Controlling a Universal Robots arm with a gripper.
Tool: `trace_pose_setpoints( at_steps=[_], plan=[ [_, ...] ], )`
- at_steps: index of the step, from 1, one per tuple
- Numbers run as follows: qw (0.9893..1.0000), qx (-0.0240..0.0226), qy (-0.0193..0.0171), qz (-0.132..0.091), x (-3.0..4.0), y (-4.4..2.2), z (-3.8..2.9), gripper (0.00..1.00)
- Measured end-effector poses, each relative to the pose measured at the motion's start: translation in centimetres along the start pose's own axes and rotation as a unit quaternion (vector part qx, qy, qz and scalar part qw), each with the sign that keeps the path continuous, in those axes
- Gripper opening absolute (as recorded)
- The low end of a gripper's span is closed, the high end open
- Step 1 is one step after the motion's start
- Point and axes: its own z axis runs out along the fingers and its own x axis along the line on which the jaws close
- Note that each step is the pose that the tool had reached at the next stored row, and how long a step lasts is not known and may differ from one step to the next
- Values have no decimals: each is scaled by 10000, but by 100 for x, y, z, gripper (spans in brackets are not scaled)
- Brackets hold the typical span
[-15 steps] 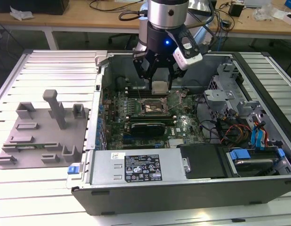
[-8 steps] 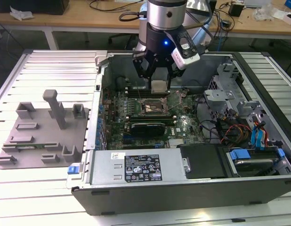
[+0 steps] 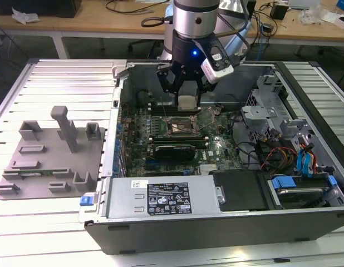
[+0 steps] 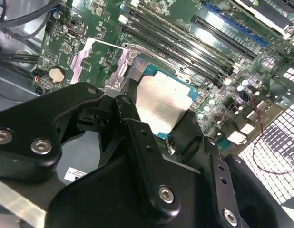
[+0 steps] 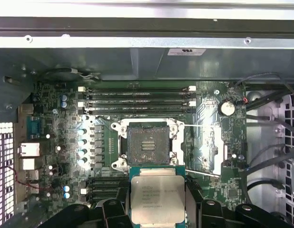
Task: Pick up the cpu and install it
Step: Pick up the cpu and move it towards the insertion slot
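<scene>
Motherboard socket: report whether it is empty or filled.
Empty. The dark square metal-framed socket lies bare; the black gripper holds the pale silver square cpu apart from it.

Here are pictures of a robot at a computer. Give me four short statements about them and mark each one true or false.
1. The gripper holds the cpu. True.
2. The cpu sits in the socket. False: the socket is empty, and the cpu is in the gripper, apart from it.
3. The socket's metal plate is swung open. True.
4. A panel covers the case. False: the case is open and the motherboard shows.
</scene>
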Motion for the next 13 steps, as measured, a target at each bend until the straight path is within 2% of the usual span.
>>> trace_pose_setpoints(
  at_steps=[8,13],
  plan=[
    [10000,0,0,0,7,61,65,55],
    [10000,0,0,0,7,68,70,55]
  ],
)
